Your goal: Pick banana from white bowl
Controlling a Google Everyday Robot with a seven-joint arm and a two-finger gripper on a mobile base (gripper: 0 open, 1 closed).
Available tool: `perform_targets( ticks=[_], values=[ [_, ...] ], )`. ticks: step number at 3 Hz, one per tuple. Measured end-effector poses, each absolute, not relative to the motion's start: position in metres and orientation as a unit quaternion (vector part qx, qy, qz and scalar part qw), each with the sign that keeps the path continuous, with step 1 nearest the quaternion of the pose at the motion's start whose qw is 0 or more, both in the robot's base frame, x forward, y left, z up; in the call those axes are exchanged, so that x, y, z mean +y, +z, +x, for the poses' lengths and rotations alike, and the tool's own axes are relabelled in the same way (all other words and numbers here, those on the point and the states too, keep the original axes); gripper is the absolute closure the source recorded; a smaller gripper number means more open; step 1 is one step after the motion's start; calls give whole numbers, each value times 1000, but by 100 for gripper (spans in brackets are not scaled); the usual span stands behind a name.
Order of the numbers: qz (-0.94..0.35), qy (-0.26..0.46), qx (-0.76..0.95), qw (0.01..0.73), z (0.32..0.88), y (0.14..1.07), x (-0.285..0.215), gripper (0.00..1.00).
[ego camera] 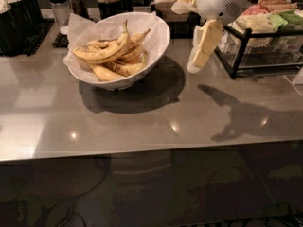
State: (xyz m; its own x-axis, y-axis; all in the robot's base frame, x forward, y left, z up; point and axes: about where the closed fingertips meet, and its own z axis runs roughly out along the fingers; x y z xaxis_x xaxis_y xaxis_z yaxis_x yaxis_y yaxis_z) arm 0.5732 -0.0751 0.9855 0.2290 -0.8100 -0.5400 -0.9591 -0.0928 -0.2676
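The top banana (102, 51) lies left-to-right in the white bowl (160, 37), far left, stem up-right. The gripper (195, 64) hangs right of the bowl, touching nothing; it is open.

Spotted bananas (108, 56) in white bowl (163, 34) on grey counter (142, 122), tool (194, 67) hanging right of bowl, near black rack (236, 56)

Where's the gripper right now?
In the camera view the gripper hangs over the counter at upper right, between the white bowl of bananas and the black wire rack, nearer the rack.
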Motion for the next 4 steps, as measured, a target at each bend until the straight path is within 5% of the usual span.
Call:
perform_targets(
  ticks=[4],
  values=[
    [-788, 172, 517, 287, 631, 978, 39, 0]
  ],
)
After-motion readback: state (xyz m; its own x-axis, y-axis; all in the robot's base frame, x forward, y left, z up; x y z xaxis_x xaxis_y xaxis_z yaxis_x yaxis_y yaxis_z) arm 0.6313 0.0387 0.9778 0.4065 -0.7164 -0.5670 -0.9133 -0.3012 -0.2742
